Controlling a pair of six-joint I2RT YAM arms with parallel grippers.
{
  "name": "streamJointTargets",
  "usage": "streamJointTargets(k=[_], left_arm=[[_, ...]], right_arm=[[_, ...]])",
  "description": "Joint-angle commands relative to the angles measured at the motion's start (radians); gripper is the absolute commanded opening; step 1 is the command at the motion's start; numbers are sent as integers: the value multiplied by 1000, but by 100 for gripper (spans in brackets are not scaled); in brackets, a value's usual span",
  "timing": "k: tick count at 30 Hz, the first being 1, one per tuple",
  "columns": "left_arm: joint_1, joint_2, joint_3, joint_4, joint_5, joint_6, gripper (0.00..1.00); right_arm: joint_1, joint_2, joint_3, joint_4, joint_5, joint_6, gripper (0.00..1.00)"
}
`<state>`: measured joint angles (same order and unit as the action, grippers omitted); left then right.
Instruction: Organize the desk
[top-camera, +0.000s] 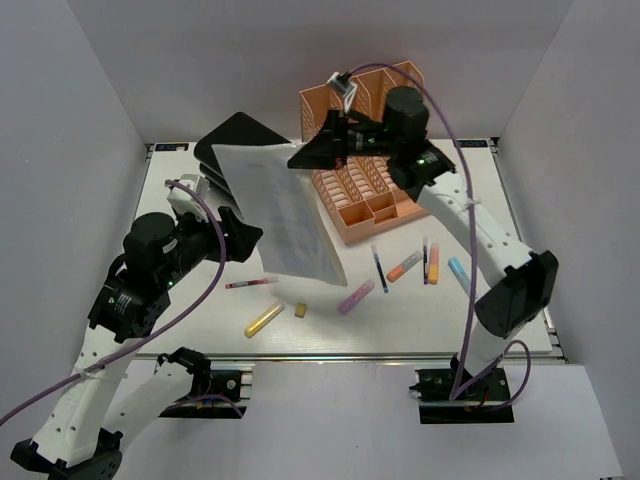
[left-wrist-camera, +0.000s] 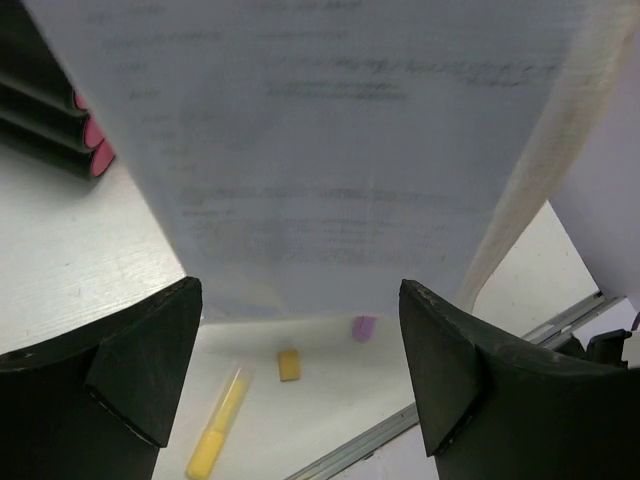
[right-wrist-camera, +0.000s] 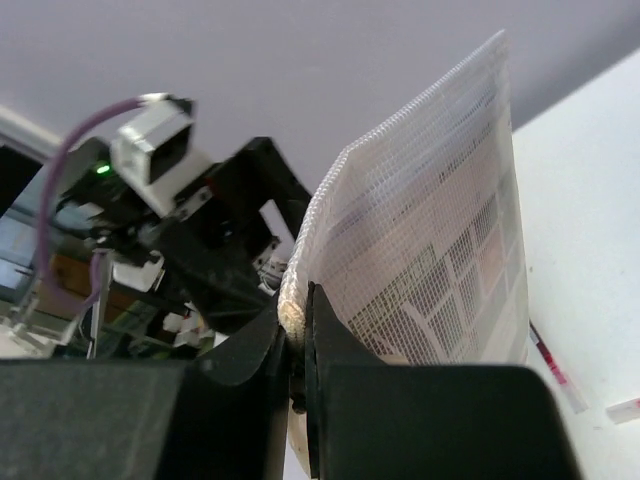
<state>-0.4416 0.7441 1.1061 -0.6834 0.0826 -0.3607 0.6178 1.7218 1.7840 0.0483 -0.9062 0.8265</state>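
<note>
The desk (top-camera: 430, 320) fills the middle of the overhead view, rigid and fixed, with small things on it for me to grip. Above its upper centre hangs the mesh pouch (top-camera: 285, 215). I judge it light and floppy, with papers inside, and best pinched at a seamed edge. My right gripper (right-wrist-camera: 300, 330) is clamped on its top corner. My left gripper (left-wrist-camera: 300, 300) stands wide at its lower edge, gripping nothing.

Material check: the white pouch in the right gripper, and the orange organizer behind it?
White pouch: flexible translucent mesh, probably plastic-coated fabric; a grid weave shows and printed paper reads through it. Orange organizer: rigid plastic by the look, matte; uniform colour, thin moulded dividers.
</note>
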Motion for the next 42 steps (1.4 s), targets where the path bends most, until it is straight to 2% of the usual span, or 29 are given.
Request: streamJointTargets(k=[1,6,10,16,22,34,42], left_arm=[[3,-20,28,62,62,19,90],[3,0,15,90,97,45,90],[3,15,-21,146,124,72,91],[3,35,-120,254,157,100,91],[3,54,-189,338,180,134,92],[3,-28,-399,400,167,181,92],[-8,-37,-443,404,160,210,92]], right_arm=[[-50,-108,54,75,-71,-35,0],[-137,-156,144,-47,-42,-180,0],[-234,-224,193,-190,53,-335,0],[-315,-307,195,-281,226,-536,0],[-385,-312,216,-323,335,-687,0],[-487,-122,245,-243,257,-790,0],[-495,28,342,-194,224,-779,0]])
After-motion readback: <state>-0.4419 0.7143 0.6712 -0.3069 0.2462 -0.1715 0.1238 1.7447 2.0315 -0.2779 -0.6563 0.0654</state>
